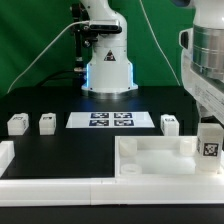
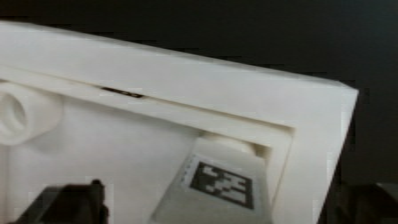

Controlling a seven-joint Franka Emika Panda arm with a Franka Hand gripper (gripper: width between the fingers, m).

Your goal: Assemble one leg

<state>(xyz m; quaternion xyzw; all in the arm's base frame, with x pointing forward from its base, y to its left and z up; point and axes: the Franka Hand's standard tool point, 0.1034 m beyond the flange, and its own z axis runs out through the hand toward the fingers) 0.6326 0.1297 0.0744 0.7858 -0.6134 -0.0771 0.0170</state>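
Note:
My gripper (image 1: 208,122) is at the exterior view's right, over the near right corner of the large white tabletop (image 1: 150,157). It is open around the leg (image 1: 209,146), a small white block with a black-and-white tag, standing upright with its lower end at that corner. In the wrist view the leg (image 2: 217,182) runs between my dark fingers (image 2: 68,205) down to the tabletop's corner (image 2: 267,100). The gripper (image 2: 217,208) straddles the leg. A round socket (image 2: 15,112) shows at the picture's edge.
Two loose legs (image 1: 17,124) (image 1: 47,122) stand at the exterior view's left and another (image 1: 169,123) behind the tabletop. The marker board (image 1: 110,120) lies in front of the robot base (image 1: 107,70). White border rails (image 1: 60,185) run along the front.

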